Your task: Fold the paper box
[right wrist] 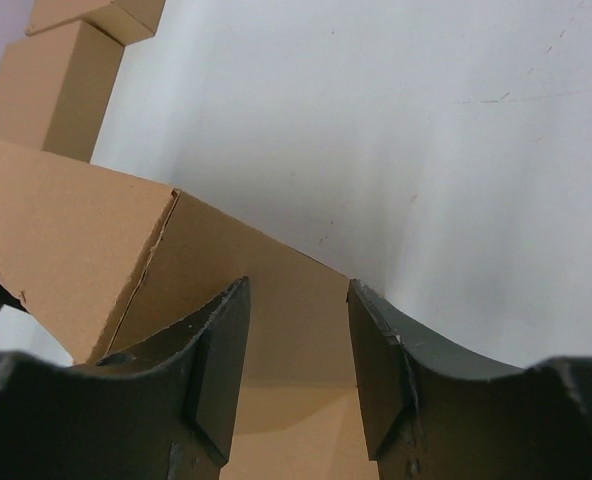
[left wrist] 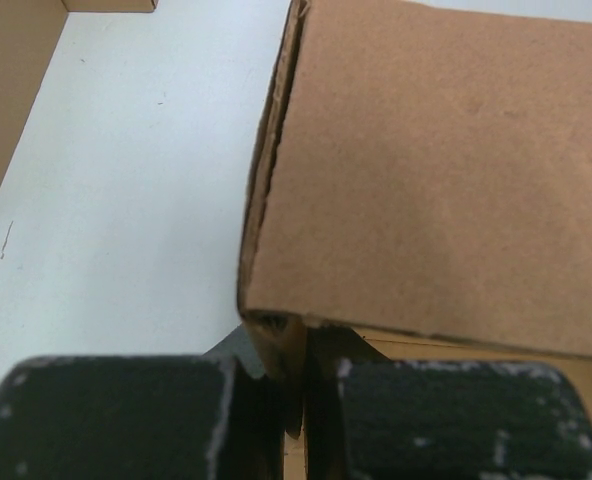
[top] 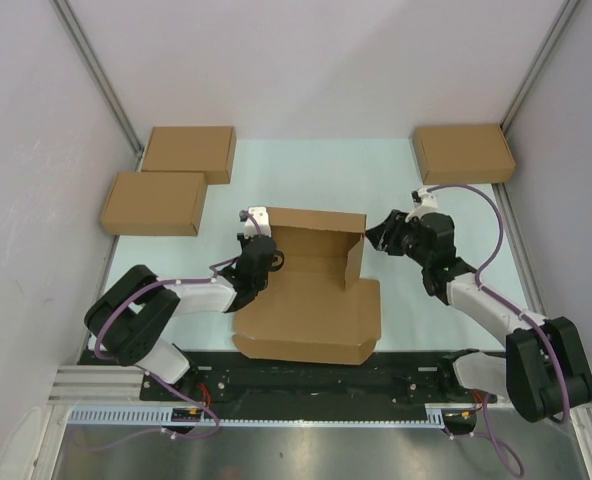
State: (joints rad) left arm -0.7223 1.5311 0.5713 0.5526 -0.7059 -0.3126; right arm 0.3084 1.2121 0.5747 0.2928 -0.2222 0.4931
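Observation:
The paper box lies in the middle of the table. Its back wall and right side wall stand upright, and a large flat panel reaches toward the near edge. My left gripper is at the box's left side, shut on a thin cardboard flap. In the left wrist view the flap's edge runs down between the nearly closed fingers under a box panel. My right gripper is open just right of the upright right wall. In the right wrist view that wall fills the gap between the spread fingers, which do not clamp it.
Two compact brown boxes sit at the back left and one at the back right. Grey walls close in both sides. A black rail runs along the near edge.

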